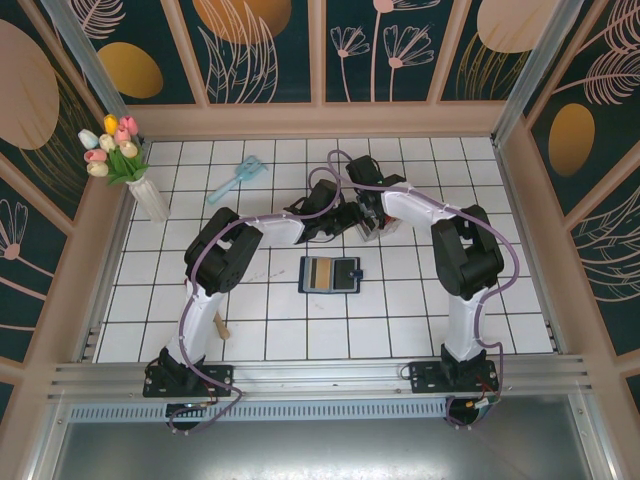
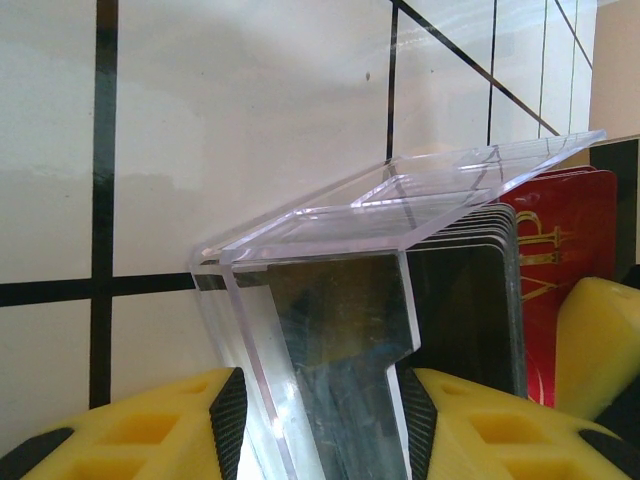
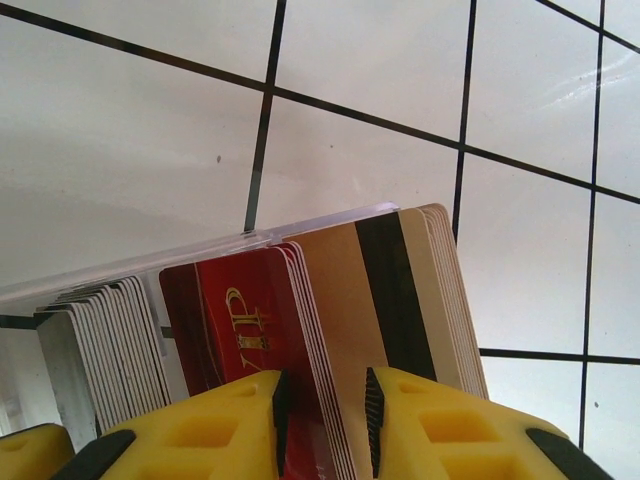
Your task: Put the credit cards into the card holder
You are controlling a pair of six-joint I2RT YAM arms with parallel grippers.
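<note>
Left fingers: clamped on clear rack.
Right fingers: astride red cards; cannot tell whether gripped.
Wallet: on surface, well apart.

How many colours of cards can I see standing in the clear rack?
3. In the right wrist view of the clear rack, grey cards stand at the left, red cards in the middle, tan-gold cards with a black stripe at the right. Others may be hidden.

Bright, even light, soft glare on the white tiles, near foreground blurry.
</note>
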